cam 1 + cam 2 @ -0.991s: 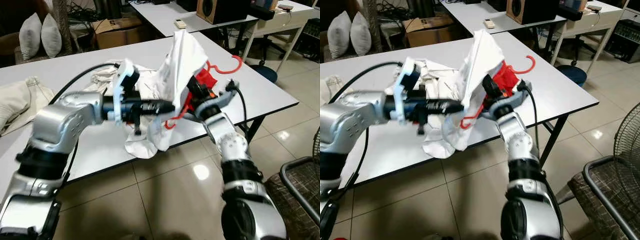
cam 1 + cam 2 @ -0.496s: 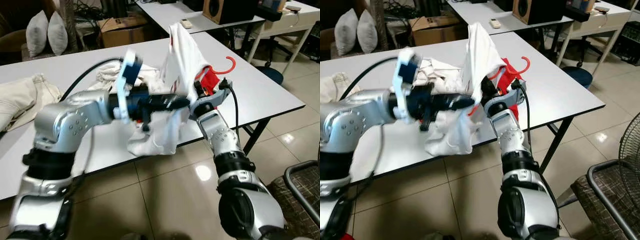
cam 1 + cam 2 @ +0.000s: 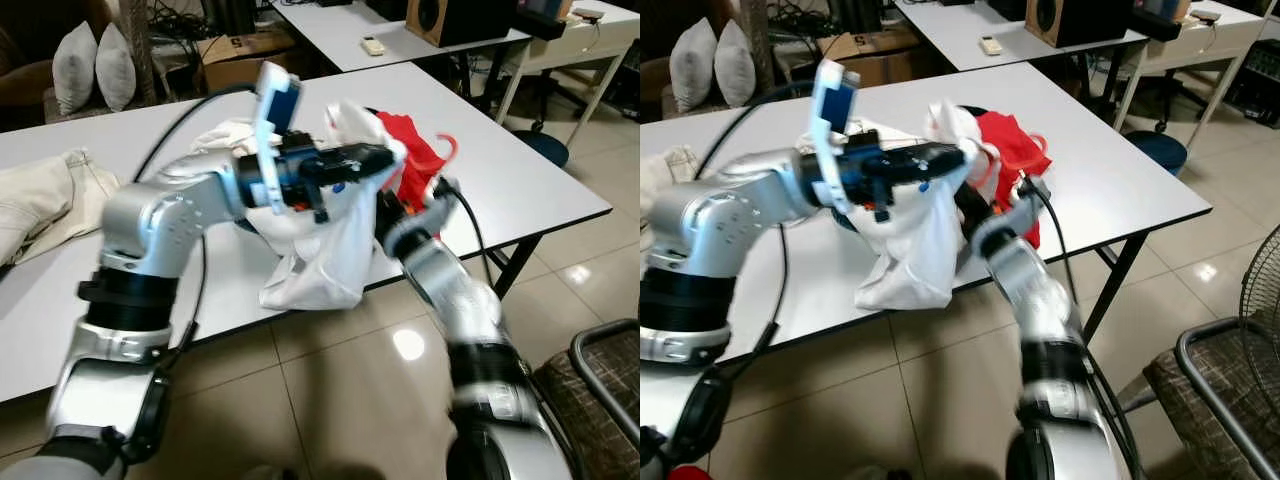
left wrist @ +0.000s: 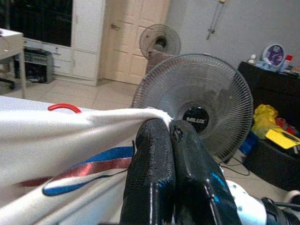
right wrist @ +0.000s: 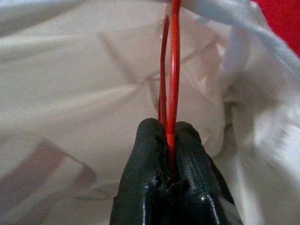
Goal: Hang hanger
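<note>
- The red hanger (image 5: 171, 70) sat half-buried in a white garment (image 3: 325, 265) at the near edge of the white tabletop (image 3: 520, 190), its hook (image 3: 447, 146) poking out beside a red cloth (image 3: 412, 160).
- The right gripper (image 5: 171, 159) had its jaws clenched on the hanger's thin red wire, inside the folds of the garment.
- The left gripper (image 4: 169, 140) had its jaws pinched shut on the garment's white hem, holding the fabric up above the tabletop so that the rest draped down over the edge.
- The step in hand looked like threading the hanger into the garment; actual hanging had not begun, so the task seemed to be at an early to middle stage.
- The next move probably called for the left arm to hold the opening taut while the right pushed the hanger's shoulders in without snagging.
- The garment overhung the tabletop's near edge and could slide to the tiled floor (image 3: 330, 400) if released.
- Open room lay toward the robot and over the bare tabletop to the right; a beige garment (image 3: 40, 195) lay well apart to the left, and a chair (image 3: 605, 370) stood near the right arm.
</note>
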Robot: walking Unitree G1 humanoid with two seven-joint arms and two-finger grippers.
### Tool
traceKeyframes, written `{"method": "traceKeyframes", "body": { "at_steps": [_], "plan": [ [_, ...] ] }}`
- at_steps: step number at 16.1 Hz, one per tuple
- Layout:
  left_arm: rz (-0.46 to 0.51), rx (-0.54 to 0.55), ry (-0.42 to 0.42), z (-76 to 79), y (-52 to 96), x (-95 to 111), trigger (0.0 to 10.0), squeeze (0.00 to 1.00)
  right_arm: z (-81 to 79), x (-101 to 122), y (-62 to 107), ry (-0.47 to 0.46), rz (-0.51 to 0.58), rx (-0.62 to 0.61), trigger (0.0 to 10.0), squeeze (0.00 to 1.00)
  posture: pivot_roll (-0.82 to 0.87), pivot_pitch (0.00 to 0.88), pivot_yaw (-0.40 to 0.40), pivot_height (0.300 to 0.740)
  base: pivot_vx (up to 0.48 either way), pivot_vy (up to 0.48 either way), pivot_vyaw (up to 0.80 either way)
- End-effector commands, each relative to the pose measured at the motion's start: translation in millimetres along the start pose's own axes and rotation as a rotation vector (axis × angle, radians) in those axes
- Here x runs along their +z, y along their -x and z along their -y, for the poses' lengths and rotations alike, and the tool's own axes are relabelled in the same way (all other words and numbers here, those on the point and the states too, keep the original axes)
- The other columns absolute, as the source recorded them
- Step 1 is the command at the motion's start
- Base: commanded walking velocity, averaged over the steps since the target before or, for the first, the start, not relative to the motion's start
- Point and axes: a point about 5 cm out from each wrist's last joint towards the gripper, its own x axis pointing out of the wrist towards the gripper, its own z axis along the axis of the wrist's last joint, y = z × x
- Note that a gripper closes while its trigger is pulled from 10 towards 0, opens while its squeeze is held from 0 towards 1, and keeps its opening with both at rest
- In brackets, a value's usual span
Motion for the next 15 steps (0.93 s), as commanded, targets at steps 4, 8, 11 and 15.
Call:
{"method": "traceKeyframes", "body": {
  "at_steps": [4,8,11,15],
  "plan": [
    [0.008,-0.051,-0.023,13.3,-8.3,2,0.0,0.00,1.3,15,22.9,-0.093,0.090,-0.039,10.0,0.00,-0.15,0.000,0.111,0.740,0.000,0.000,0.00],
    [-0.012,0.019,-0.022,9.6,-5.8,-5,0.0,0.00,-26.2,-6,37.6,-0.133,-0.051,0.128,10.0,0.00,-0.14,0.000,0.099,0.740,0.000,0.000,0.00],
    [-0.009,0.030,-0.027,9.8,-3.3,-5,0.0,0.00,4.4,-1,40.1,-0.132,-0.025,-0.100,10.0,0.00,-0.14,0.000,0.099,0.740,0.000,0.000,0.00],
    [-0.015,0.043,-0.036,8.4,-2.5,-6,0.2,0.00,0.4,-5,49.0,0.167,-0.151,-0.121,10.0,0.00,-0.15,0.000,0.107,0.740,0.000,0.000,0.00]
  ]
}}
